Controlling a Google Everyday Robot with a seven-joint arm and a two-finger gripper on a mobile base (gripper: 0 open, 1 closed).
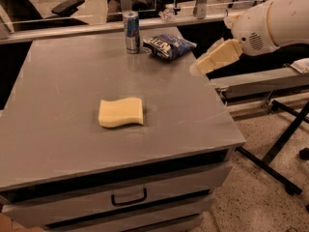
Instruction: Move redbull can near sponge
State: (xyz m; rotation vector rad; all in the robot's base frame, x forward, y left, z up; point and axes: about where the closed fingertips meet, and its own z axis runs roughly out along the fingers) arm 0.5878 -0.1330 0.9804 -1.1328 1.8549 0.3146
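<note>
Office chair [67,6] at far left, behind the grey table [58,81]. The table is a cabinet with drawers in its front, and a dark drawer handle [129,197] sits low at centre.

The sponge [120,112] lies flat near the middle of the tabletop. It is pale yellow with wavy edges, its long side left to right.

The redbull can [131,31] stands upright at the far edge of the table. It is behind the sponge, slightly to its right and well apart from it.

A dark blue snack bag [169,45] with white lettering lies just to the right of the can. They are very close and possibly touching, but the view is too soft there to be sure.

The gripper [199,68] is right of the bag, in the air over the table's right edge. It is pale yellow, angled down and to the left, with its tip pointing toward the bag's side. It is apart from the can and far from the sponge. It is spread wide.

The white robot arm [275,18] runs from the gripper up to the top right corner. Below it, a grey shelf [260,81] and black stand legs [285,144] are on the speckled floor at right.
</note>
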